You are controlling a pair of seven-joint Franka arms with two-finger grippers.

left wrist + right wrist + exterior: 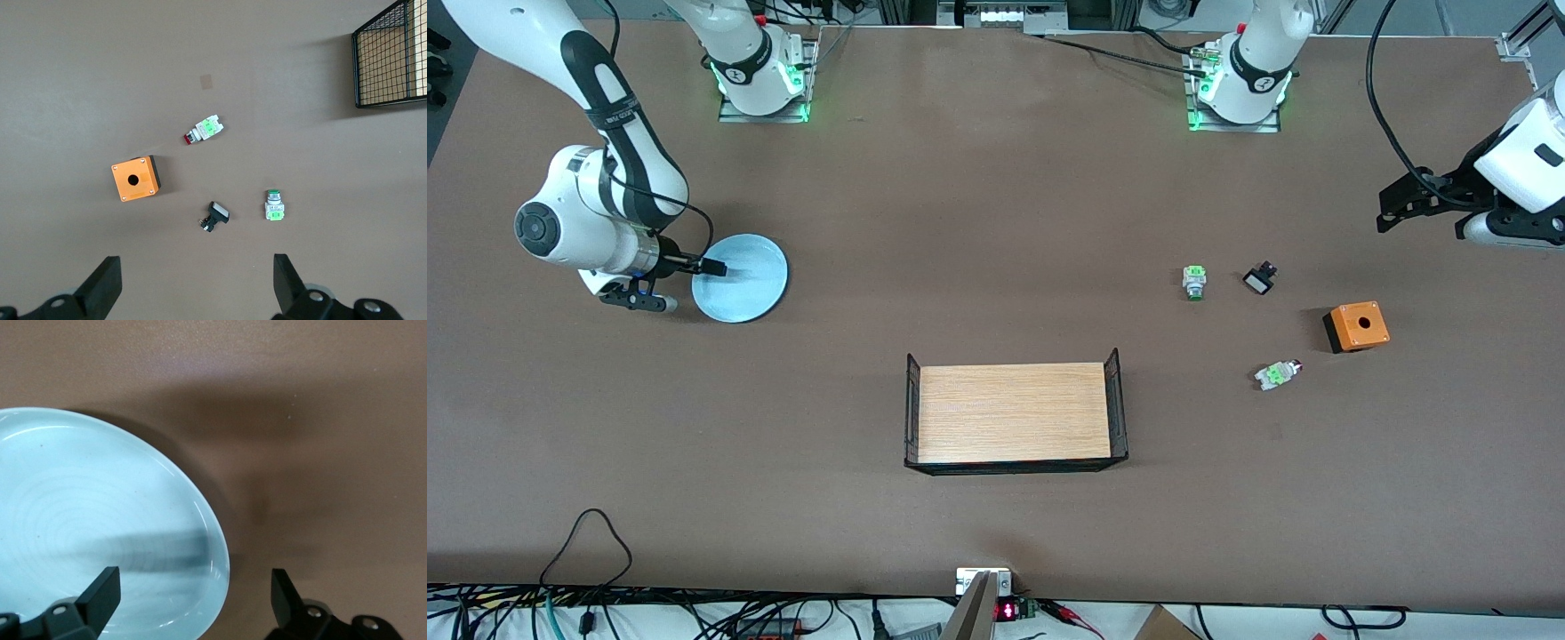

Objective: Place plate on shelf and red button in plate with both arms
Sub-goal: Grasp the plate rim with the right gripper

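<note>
The right tool (665, 283) is low at the plate (740, 277), which lies flat on the worktop toward the right arm's end, about halfway between the edge where the bases stand and the front camera's edge. Its jaws are open and hold nothing. In the right wrist view one finger (100, 595) is over the inside of the plate (100, 520) and the other is over the bare worktop, so the raised rim passes between them. This is the relation the coming move depends on: I judge that the tool needs only to go down a little and close on the rim.

The left tool (1409, 206) hangs high over the worktop near the edge at the left arm's end, also open and empty. The red button (1278, 374) lies on its side on the worktop, nearer to the front camera than the orange box (1356, 326). Its long axis is slanted, with the red cap pointing toward the left arm's end. In the left wrist view the red button (203, 131) is well apart from the fingers (103, 285), with the orange box (136, 179), the black-and-white part (214, 216) and the green-capped switch (274, 205) between. The left arm is clearly the nearer one to it. The wooden tray (1014, 412) stands in the middle.
</note>
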